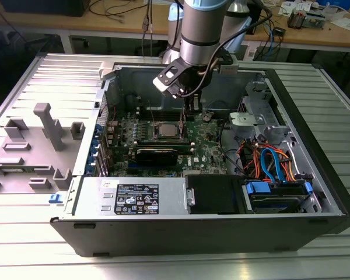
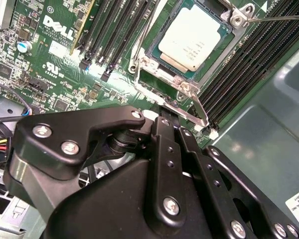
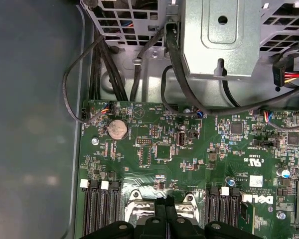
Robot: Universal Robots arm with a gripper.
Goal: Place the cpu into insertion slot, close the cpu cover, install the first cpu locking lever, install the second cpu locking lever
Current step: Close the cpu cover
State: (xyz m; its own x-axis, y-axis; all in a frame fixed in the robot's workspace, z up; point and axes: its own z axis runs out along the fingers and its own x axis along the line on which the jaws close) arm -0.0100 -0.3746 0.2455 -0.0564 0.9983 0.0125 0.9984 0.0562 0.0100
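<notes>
Over the middle of the board [image 1: 192,146], inside the open case [image 1: 221,233] lying on its side on the table [image 1: 163,268], the arm [image 1: 204,29] reaches down and the gripper [image 1: 190,108] hangs just to the right of the slot [image 1: 166,129], toward the case's cable side. The second wrist view shows the cpu [image 2: 194,37] lying flat in the slot [image 2: 157,59], silver top up, with its green border and the slot's dark frame bare all round it. The cover [image 2: 189,107] is not down over the chip: it stands raised at the slot's edge nearest the gripper [image 2: 172,127], seen almost edge-on. The fingers [image 3: 161,209] are drawn together with hardly a gap, tips right at that raised plate; I cannot tell whether they pinch it. One thin wire lever [image 2: 279,19] juts out past the slot's corner, over the memory slots [image 2: 269,55] on that side.
</notes>
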